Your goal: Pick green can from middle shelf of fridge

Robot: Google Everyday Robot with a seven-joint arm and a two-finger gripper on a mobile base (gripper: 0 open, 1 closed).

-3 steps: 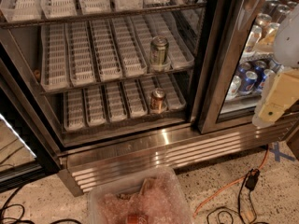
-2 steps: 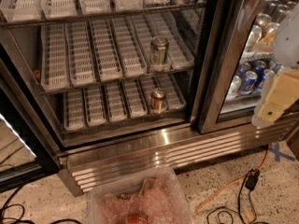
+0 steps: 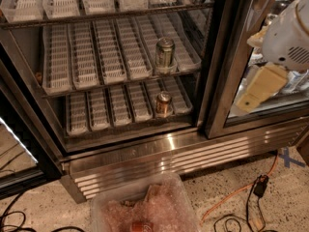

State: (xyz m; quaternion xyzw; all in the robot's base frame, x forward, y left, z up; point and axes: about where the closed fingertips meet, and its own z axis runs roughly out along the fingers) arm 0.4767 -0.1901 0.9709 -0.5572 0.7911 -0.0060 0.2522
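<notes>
While my claw [image 3: 255, 92] hangs outside, the green can [image 3: 165, 55] stands in the fridge [image 3: 159, 154]

I see the can upright on the middle shelf [image 3: 120, 79], in a white tray [image 3: 153, 30] near the right end. A shorter orange can [image 3: 163, 104] sits on the shelf below [image 3: 120, 123]. My claw is well apart, by the glass door [image 3: 263, 8]. It is wide open.

Cream gripper [image 3: 255, 94] at right, olive-green can [image 3: 165, 55]
</notes>
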